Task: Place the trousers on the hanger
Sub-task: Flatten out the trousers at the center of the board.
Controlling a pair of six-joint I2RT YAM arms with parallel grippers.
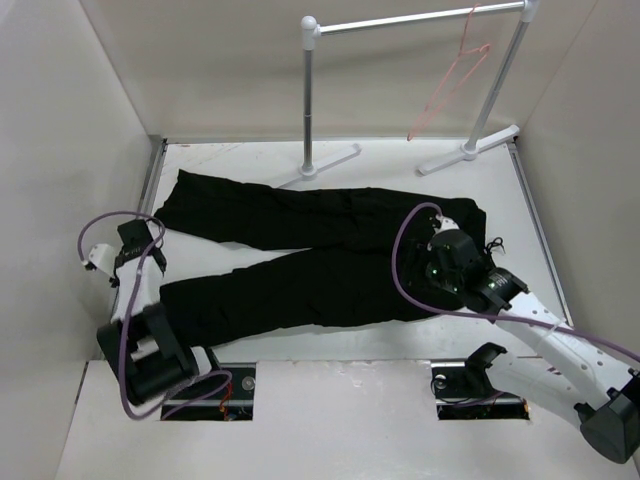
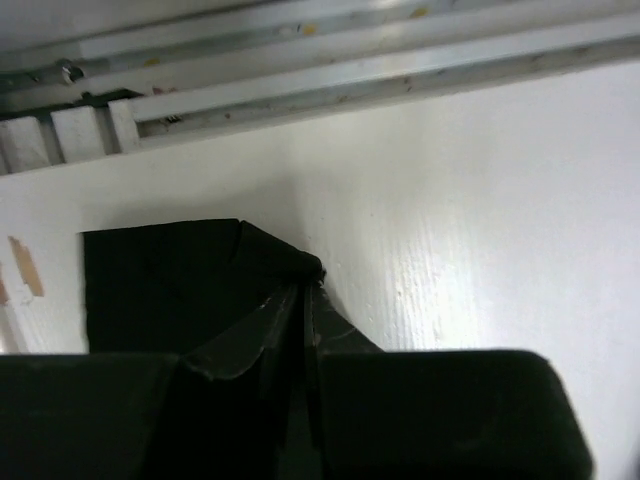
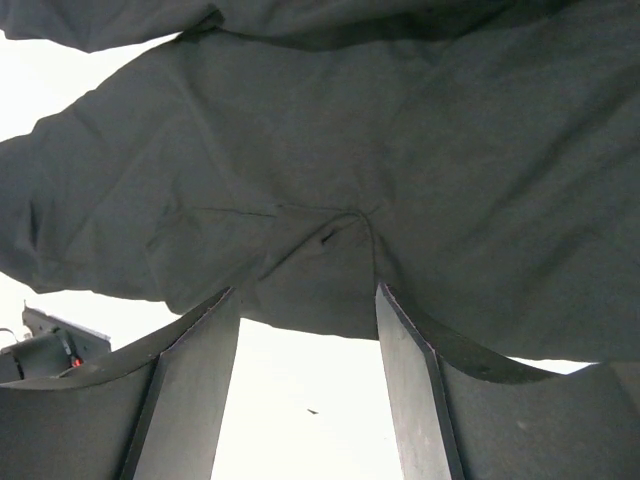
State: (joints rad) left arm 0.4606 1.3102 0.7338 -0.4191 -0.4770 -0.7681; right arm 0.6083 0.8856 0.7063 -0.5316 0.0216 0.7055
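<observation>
The black trousers (image 1: 300, 260) lie flat across the white table (image 1: 350, 345), legs pointing left and waist to the right. At the left end my left gripper (image 1: 152, 232) is shut on a corner of a leg cuff. In the left wrist view the trousers' fabric (image 2: 160, 290) peaks up where the left gripper (image 2: 306, 288) pinches it. My right gripper (image 1: 438, 240) is raised over the waist end. It stands open in the right wrist view (image 3: 308, 295), its fingertips (image 3: 385, 295) straddling the trousers' near edge (image 3: 320, 150). The pink hanger (image 1: 455, 80) hangs from the rail at the back right.
The white-and-silver rail stand (image 1: 400, 20) stands at the back with its two feet (image 1: 320, 170) on the table just behind the trousers. Walls close in on the left (image 1: 60, 150) and right. A metal channel (image 2: 350, 80) runs along the table's left edge.
</observation>
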